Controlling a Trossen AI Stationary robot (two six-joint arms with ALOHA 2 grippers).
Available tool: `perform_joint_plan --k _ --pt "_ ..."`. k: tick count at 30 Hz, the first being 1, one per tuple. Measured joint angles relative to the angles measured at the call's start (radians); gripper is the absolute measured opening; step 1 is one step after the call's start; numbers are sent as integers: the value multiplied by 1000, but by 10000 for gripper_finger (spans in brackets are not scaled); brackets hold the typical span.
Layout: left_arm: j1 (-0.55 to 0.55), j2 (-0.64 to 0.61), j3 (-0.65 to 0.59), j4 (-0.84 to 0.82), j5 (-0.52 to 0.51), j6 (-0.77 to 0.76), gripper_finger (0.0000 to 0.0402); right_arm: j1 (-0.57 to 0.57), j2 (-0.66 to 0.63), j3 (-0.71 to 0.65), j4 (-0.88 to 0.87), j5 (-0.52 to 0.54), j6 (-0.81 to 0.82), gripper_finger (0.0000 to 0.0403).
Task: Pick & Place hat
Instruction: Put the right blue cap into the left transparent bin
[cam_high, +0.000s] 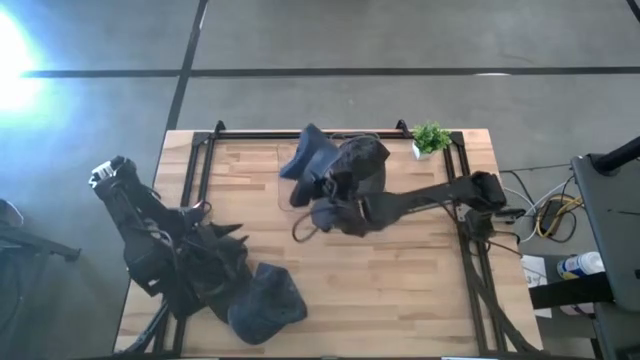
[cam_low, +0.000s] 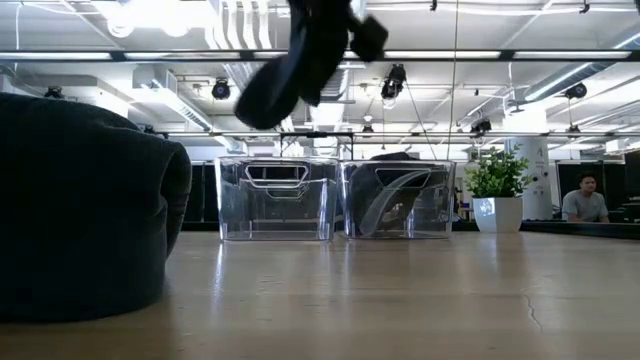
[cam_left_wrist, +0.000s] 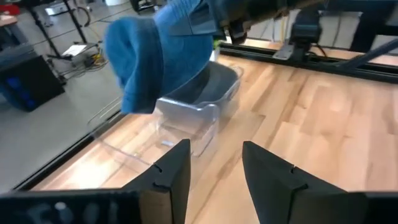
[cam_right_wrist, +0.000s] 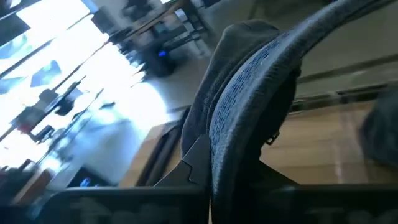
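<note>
A potted plant (cam_high: 431, 139) stands at the bench's (cam_high: 400, 290) far corner, behind the right claw (cam_high: 318, 190). Cables (cam_high: 545, 215) lie beyond the bench edge.

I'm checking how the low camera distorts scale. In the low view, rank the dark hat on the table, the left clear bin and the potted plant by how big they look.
1. Dark hat on the table: largest, but it lies nearest the camera, so its true size is unsure.
2. Left clear bin.
3. Potted plant: smallest.
</note>
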Motion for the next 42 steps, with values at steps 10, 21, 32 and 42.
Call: perform_joint_plan --k 10,21,32,42 --pt "-3 -124 -252 64 8 -138 140 -114 187 40 95 -78 111 13" --pt "-8 -215 -328 89 31 -122 140 -124 389 325 -206 13 185 13" --pt "-9 -215 -376 98 70 -107 140 -161 482 410 -247 6 206 13" --pt "-10 -216 -387 103 81 -102 140 -183 502 403 -245 -154 242 53"
